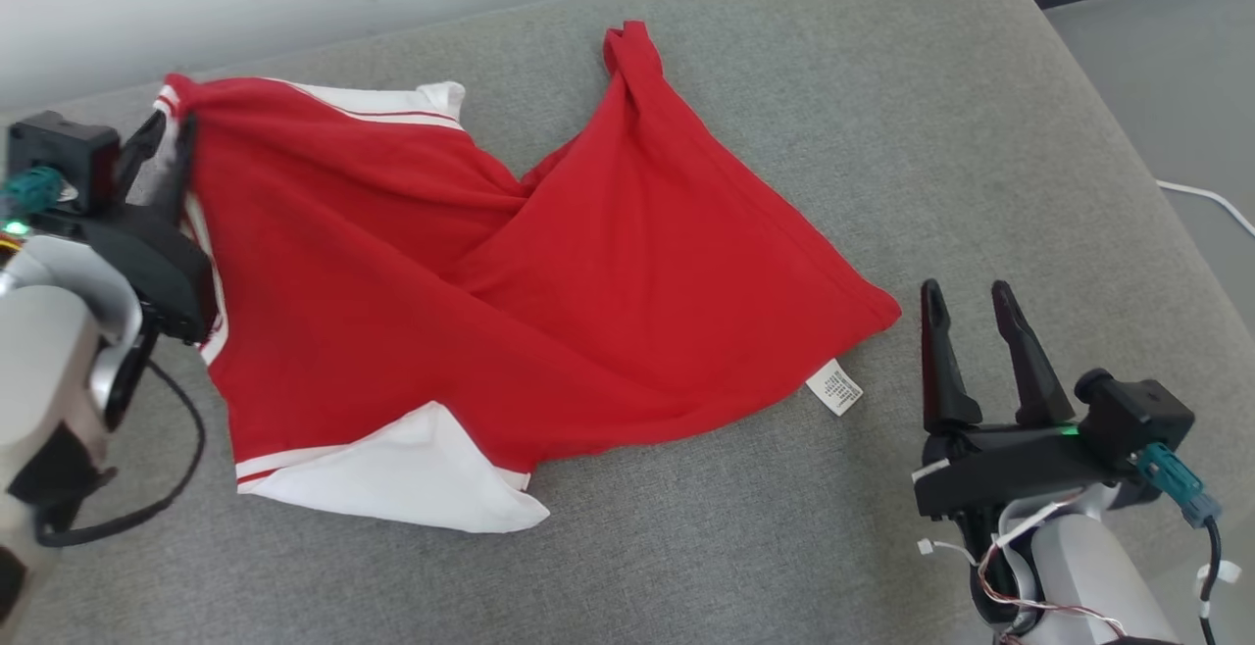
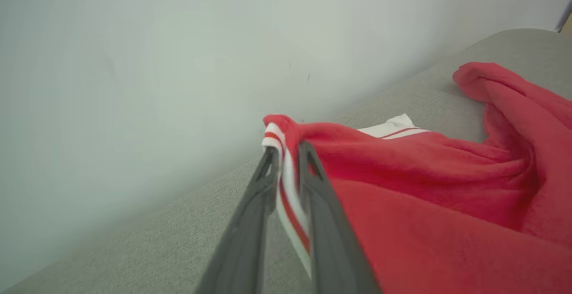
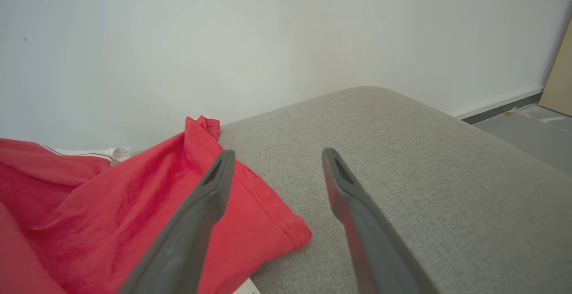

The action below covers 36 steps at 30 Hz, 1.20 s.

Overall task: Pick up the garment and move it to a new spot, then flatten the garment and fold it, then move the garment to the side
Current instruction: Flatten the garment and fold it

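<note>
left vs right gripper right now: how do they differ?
The left gripper pinches the striped trim of the garment between narrow jaws; the right gripper stands wide open, holding nothing. The left gripper sits at the cloth's left corner; the right gripper hovers beside its lower right corner, not touching. Both have long dark fingers, above the grey cushion.

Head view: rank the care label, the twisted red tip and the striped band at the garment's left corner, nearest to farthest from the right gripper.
1. Care label, just left of the right gripper.
2. Twisted red tip, at the far edge, centre.
3. Striped band, far left.
</note>
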Motion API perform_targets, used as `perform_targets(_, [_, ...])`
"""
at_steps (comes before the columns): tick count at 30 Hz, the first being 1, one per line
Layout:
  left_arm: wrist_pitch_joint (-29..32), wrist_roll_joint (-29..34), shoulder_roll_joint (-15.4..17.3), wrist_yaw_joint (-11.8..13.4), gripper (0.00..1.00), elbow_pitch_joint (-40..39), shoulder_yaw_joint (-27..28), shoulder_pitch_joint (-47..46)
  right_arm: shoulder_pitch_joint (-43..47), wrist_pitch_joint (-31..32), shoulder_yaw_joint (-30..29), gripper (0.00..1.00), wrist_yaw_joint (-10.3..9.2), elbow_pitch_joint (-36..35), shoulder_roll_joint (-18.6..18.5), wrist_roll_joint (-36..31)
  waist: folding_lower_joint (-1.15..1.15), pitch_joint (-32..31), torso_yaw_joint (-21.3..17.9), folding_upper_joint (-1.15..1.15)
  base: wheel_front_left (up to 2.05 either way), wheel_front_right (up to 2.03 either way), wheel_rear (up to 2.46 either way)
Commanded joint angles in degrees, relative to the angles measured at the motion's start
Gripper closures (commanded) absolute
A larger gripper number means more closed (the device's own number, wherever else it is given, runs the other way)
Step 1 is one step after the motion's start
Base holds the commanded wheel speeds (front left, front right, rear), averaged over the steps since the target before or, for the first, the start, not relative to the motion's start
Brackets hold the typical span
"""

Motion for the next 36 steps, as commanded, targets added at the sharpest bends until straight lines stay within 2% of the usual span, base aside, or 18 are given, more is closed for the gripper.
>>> perform_targets(1, [-0.55, 0.09, -0.64, -0.06, 0.0, 0.37, 0.05, 0.36, 0.89, -0.26, -0.36, 0.0, -0.1, 0.1, -0.3, -0.09, 0.0, -0.68, 0.89, 0.0, 0.0, 0.0, 0.0])
perform_targets(6, [-1.08, 0.13, -1.85, -0.66, 0.0, -1.06, 1.38, 2.33, 2.67, -0.26, -1.53, 0.0, -0.1, 0.37, -0.35, -0.19, 0.0, -2.97, 3.38, 0.0, 0.0, 0.0, 0.0])
perform_targets(10, [-1.07, -2.37, -2.7, -1.28, 0.0, -5.29, 3.31, 6.63, 4.32, -0.26, -2.26, 0.0, -0.1, 0.41, -0.03, -0.14, 0.0, -4.54, 5.51, 0.0, 0.0, 0.0, 0.0])
perform_targets(12, [-0.3, -3.5, -2.75, -1.84, 0.0, -7.83, 2.56, 9.1, 4.98, -0.26, -2.5, 0.0, -0.1, 0.51, 0.04, -0.17, 0.0, -5.0, 6.49, 0.0, 0.0, 0.0, 0.0])
perform_targets(15, [2.53, -5.51, -2.72, -2.1, 0.0, -11.17, 1.2, 11.12, 5.28, -0.25, -2.62, 0.0, -0.1, 0.58, 0.0, -0.15, 0.0, -5.2, 7.29, 0.0, 0.0, 0.0, 0.0])
perform_targets(17, [6.63, -8.18, -2.36, -2.34, 0.0, -15.64, -0.72, 13.25, 5.17, -0.24, -2.55, 0.0, -0.1, 0.59, -0.01, -0.09, 0.0, -5.19, 7.84, 0.0, 0.0, 0.0, 0.0])
perform_targets(20, [12.76, -11.99, 0.49, -2.14, 0.0, -23.4, -4.23, 15.41, 4.5, -0.16, -2.09, 0.0, -0.1, 0.57, 0.26, -0.16, 0.0, -5.02, 8.11, 0.0, 0.0, 0.0, 0.0])
perform_targets(24, [17.07, -14.45, 2.92, -2.17, 0.0, -30.04, -7.28, 16.71, 3.63, -0.17, -1.18, 0.0, -0.1, 1.05, 0.5, 0.12, 0.0, -4.58, 7.61, 0.0, 0.0, 0.0, 0.0])
perform_targets(27, [18.72, -14.35, 4.64, -2.17, 0.0, -31.58, -8.98, 16.84, 3.15, -0.18, -0.33, 0.0, -0.1, 1.49, 0.79, 0.55, 0.0, -4.34, 6.53, 0.0, 0.0, 0.0, 0.0])
perform_targets(36, [18.37, -14.01, 3.59, -2.19, 0.0, -29.22, -10.53, 16.93, 2.67, -0.24, -0.16, 0.0, -0.1, 2.32, 0.85, 1.26, 0.0, -3.48, 2.69, 0.0, 0.0, 0.0, 0.0])
